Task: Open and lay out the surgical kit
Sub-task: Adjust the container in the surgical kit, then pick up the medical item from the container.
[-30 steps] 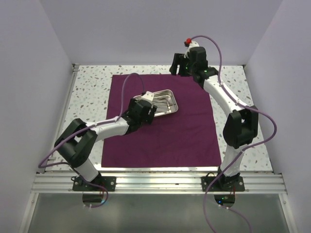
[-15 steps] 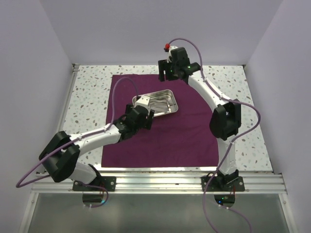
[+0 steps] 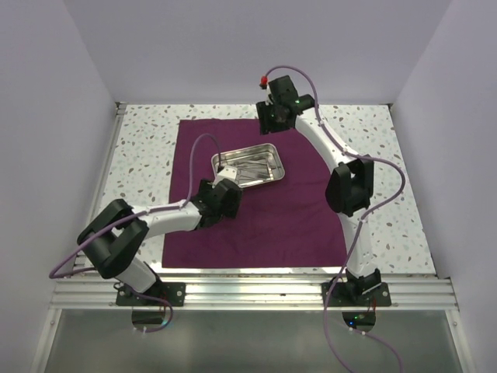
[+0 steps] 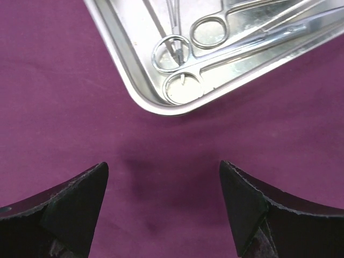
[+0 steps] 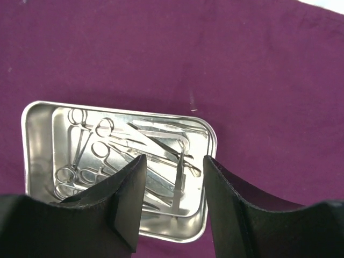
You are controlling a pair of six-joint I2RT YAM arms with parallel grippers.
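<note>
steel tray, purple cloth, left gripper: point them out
steel tray (image 4: 121, 54), left wrist view, its left rim
purple cloth (image 3: 287, 225), top view, bare near part
left gripper (image 4: 163, 166), left wrist view, midway between fingertips

The top camera is fixed above and behind me and looks down on the whole table (image 3: 140, 155). My left wrist camera looks down at a slant on the purple cloth (image 4: 64, 107) from very near and catches only one corner of the steel tray (image 4: 121, 54). My right wrist camera is farther away and sees almost the whole tray. All three views share this tray.
</note>
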